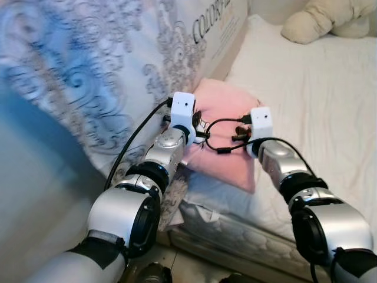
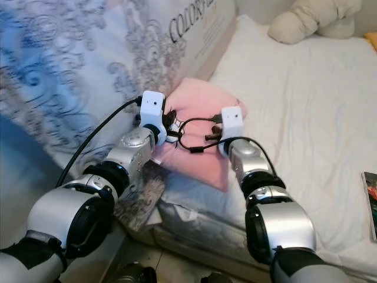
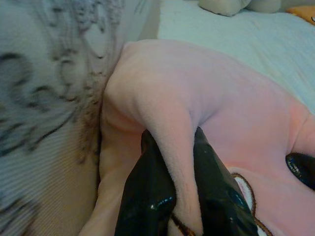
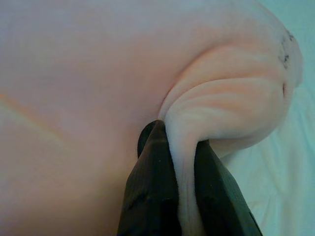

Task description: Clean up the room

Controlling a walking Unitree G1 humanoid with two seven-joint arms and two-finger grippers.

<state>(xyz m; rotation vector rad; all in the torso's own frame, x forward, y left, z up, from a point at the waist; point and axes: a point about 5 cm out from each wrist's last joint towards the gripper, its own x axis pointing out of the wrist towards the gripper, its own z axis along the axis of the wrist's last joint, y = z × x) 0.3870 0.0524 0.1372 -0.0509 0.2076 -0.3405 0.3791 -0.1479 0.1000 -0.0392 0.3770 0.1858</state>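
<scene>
Now both claws grip pink pillow at bed's near edge. Left claw pinched tight on fold of pillow, on side by patterned mattress that leans beside bed. Right claw squeezed on fold at pillow's other side, by white sheet. Wide bare sheet past pillow. Cream plush toy at far end of bed, well apart.

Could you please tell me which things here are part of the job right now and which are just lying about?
In the job:
pink pillow, pinched in a fold by both grippers
left gripper
right gripper

Lying about:
white bed
cream plush toy
patterned mattress
book
</scene>
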